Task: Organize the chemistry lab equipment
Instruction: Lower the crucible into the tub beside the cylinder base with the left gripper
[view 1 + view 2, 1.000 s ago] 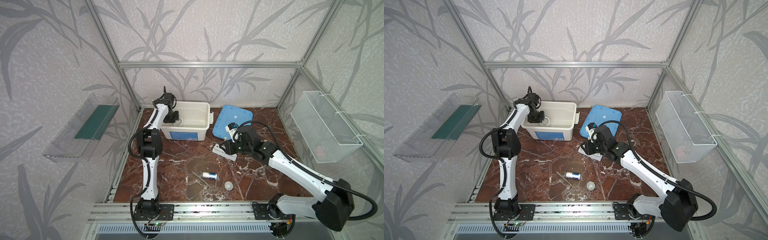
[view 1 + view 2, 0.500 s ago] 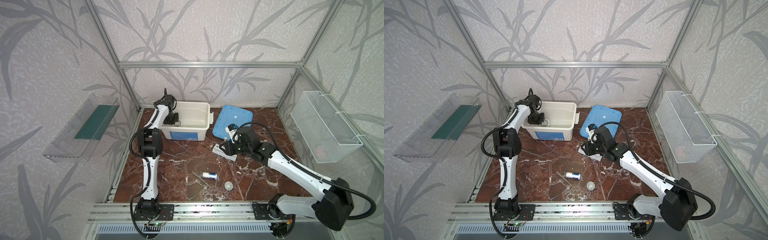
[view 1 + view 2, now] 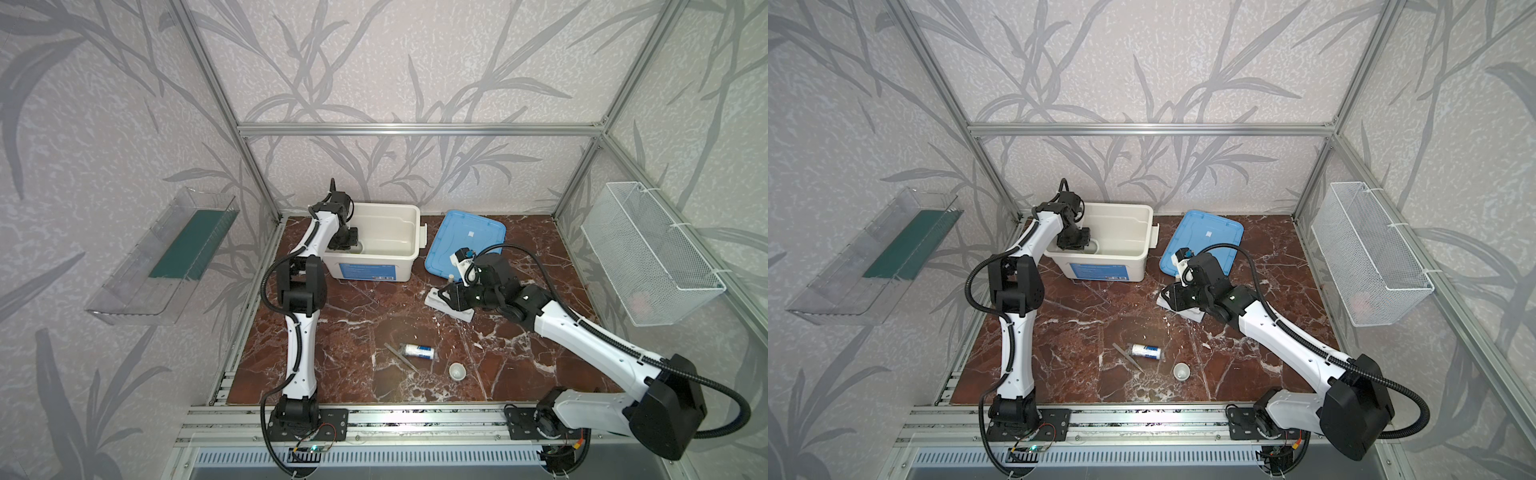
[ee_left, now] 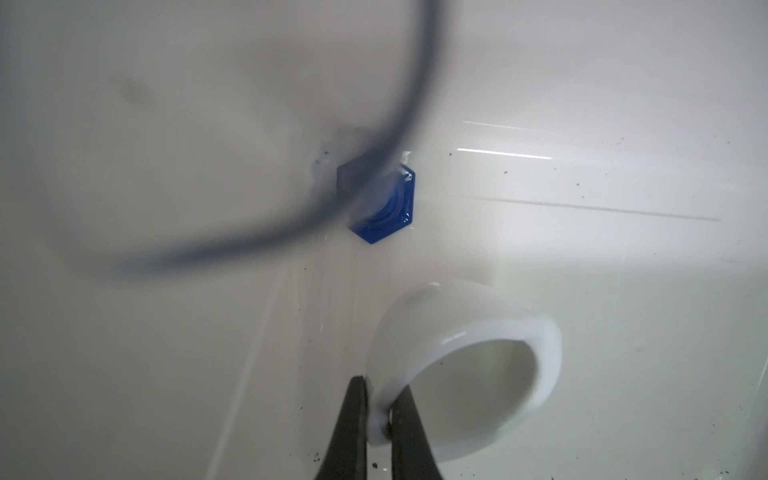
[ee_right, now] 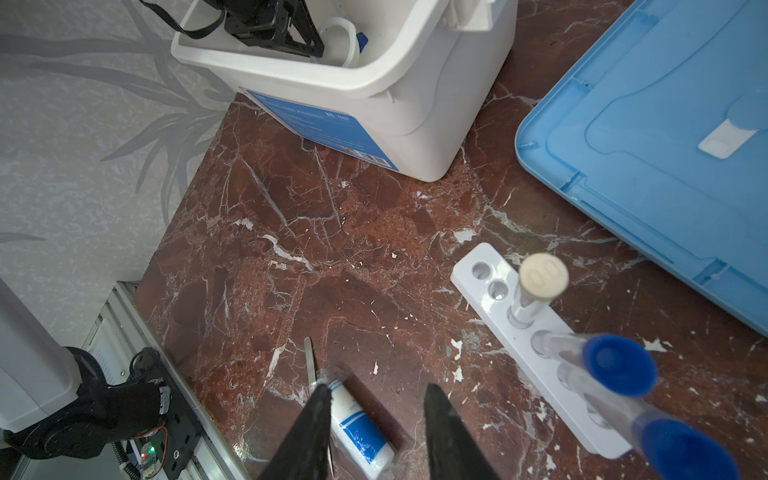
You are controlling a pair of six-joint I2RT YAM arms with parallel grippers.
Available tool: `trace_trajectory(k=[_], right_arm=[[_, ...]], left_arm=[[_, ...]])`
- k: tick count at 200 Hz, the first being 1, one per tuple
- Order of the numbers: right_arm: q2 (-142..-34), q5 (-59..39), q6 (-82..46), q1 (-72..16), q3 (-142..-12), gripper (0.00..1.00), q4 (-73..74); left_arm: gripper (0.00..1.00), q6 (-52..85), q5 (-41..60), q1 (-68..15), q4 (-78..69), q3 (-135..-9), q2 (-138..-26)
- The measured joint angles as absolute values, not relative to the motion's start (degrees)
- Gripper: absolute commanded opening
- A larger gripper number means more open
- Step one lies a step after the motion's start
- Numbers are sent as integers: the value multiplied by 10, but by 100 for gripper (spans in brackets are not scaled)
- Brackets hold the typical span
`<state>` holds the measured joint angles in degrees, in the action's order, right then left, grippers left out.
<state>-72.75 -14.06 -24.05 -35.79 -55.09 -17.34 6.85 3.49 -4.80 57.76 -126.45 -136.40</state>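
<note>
Two black fingers of the left gripper (image 4: 384,399) were clenched on the rim of a small white ceramic cup (image 4: 457,357) low inside the white bin (image 3: 405,266), with the blue-based clear cylinder (image 4: 376,199) close by in the same bin. The right gripper (image 5: 377,388) hung with its jaws apart and nothing between them off the bin's front right corner, by the white rack (image 5: 490,270) holding one white-capped tube (image 5: 543,276) and two blue-capped tubes (image 5: 619,365). Right of the bin lay the blue lid (image 3: 453,232). Well in front of the bin lay the white blue-labelled bottle (image 3: 419,351), with the metal tweezers (image 3: 401,356) just beside it and a second cup (image 3: 457,371) near.
</note>
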Motion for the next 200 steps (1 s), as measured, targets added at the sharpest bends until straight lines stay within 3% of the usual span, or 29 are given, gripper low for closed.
trace_trajectory(k=[200], right_arm=[[-738, -143, -241, -358, -551, 38, -170]], left_arm=[[24, 44, 29, -55, 568, -1256, -1364]])
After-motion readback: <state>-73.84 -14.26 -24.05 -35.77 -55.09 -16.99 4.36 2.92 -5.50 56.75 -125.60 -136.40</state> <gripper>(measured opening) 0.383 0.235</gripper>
